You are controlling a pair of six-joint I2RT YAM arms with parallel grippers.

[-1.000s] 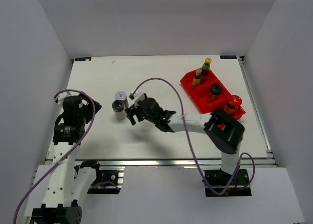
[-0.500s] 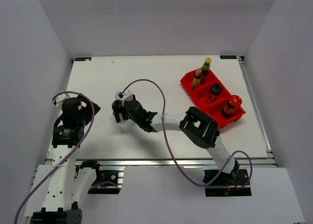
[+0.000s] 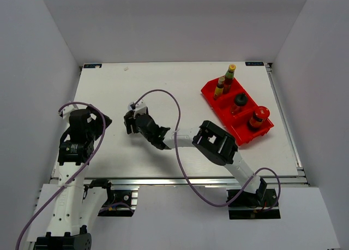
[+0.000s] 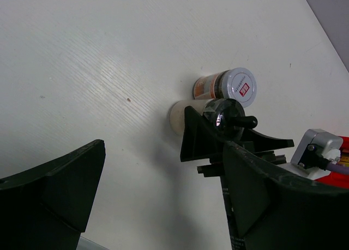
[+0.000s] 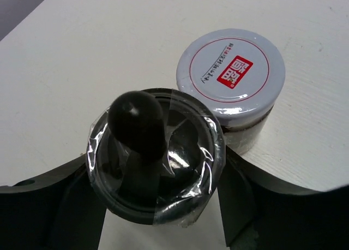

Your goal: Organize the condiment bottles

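My right gripper is shut on a black-capped glass shaker, one finger on each side of its taped cap. A white-lidded jar stands touching the shaker on its far side. In the top view the right gripper sits left of the table's centre and covers both. The left wrist view shows the shaker and the jar side by side. My left gripper is open with nothing in it, a short way left of them. Two slim sauce bottles, another black-capped shaker and a red-lidded jar stand in the bin.
A red plastic bin lies at an angle at the back right of the white table. The right arm's purple cable arcs over the table's middle. Grey walls enclose the table on three sides.
The right arm has reached further left and its jaws have narrowed onto the black-capped shaker. The left arm has hardly moved.
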